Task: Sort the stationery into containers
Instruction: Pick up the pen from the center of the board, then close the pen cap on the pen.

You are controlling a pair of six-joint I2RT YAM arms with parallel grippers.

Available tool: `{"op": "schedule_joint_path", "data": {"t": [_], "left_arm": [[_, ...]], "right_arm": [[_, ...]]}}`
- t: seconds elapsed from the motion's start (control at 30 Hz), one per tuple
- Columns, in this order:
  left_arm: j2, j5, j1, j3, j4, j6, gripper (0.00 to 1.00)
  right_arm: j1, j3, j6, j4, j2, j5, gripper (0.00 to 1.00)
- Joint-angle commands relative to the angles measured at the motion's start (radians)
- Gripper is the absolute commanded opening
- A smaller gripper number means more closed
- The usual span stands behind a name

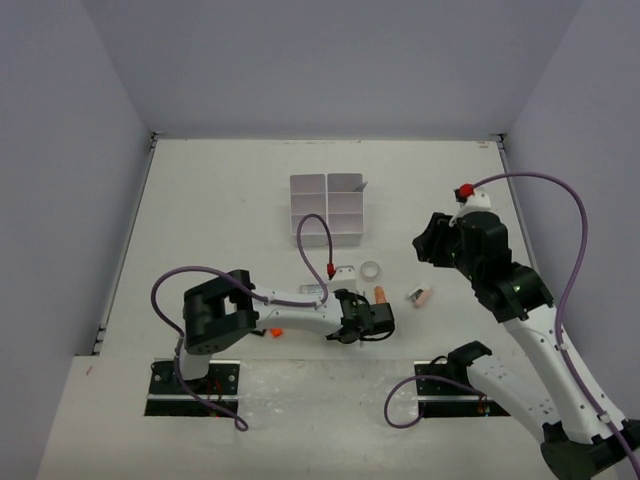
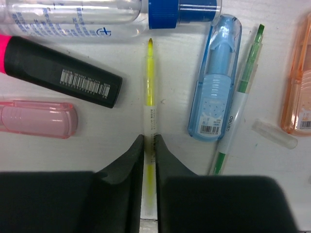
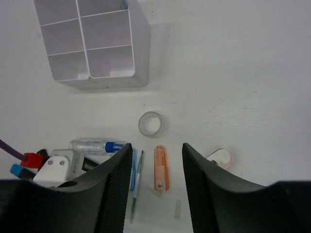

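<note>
Left gripper [image 2: 149, 141]: low over the table [image 1: 200, 200], its two dark fingers [image 2: 131, 162] pressed in from either side on the near half of a thin yellow pen [image 2: 149, 77], pinching it.
Thin yellow pen: lies flat on the table, tip pointing away from the wrist camera toward the blue cap of the glue pen [image 2: 73, 14].
Left of the yellow pen: a black highlighter [image 2: 68, 75] with a pink end and a barcode label, lying aslant; nearer the camera, a translucent pink case [image 2: 36, 119].
Right of the yellow pen: a light blue case [image 2: 216, 77], then a green pen [image 2: 238, 104] just beside it, a loose clear cap [image 2: 274, 134], and an orange case [image 2: 299, 82] at the frame edge.
Glue pen: clear body, blue cap, lying crosswise beyond the tip of the yellow pen.
Right gripper [image 3: 157, 150]: raised above the table, fingers part open with nothing between them.
Below the right gripper: a clear tape ring [image 3: 150, 124], the orange case, and off to the side a small pink and white item [image 3: 221, 158], possibly an eraser.
Organiser tray [image 3: 138, 53]: white, divided into square compartments, standing on the table beyond the tape ring, well apart from the cluster of pens.
</note>
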Motion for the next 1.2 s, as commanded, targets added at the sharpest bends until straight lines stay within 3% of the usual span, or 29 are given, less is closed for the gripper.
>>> {"op": "schedule_joint_path", "data": {"t": [0.0,0.13,0.3,0.4,0.53,0.73,0.93,1.17], "left_arm": [[-0.023,0.022,0.013,-0.063,0.021,-0.012,0.00],[-0.124,-0.007,0.002,-0.098,0.000,-0.012,0.00],[-0.299,-0.097,-0.027,-0.110,-0.017,0.092,0.00],[-0.473,-0.175,-0.062,-0.145,0.046,0.263,0.00],[-0.732,-0.119,-0.069,-0.251,0.255,0.581,0.00],[-0.989,-0.102,-0.069,-0.307,0.294,0.728,0.00],[-1.067,-0.115,-0.069,-0.302,0.224,0.771,0.00],[-1.060,-0.088,-0.069,-0.332,0.256,0.795,0.00]], "right_arm": [[-0.001,0.002,0.014,-0.045,0.034,-0.055,0.43],[-0.001,-0.007,0.047,-0.129,0.054,-0.064,0.41],[0.003,-0.049,0.122,-0.199,0.077,-0.091,0.39],[0.044,-0.095,0.181,-0.233,0.086,-0.055,0.38],[0.174,-0.107,0.282,-0.286,0.142,0.020,0.39],[0.279,-0.199,0.426,-0.217,0.252,0.027,0.40],[0.289,-0.261,0.472,-0.150,0.280,0.038,0.36],[0.299,-0.303,0.469,-0.082,0.428,0.022,0.34]]}}
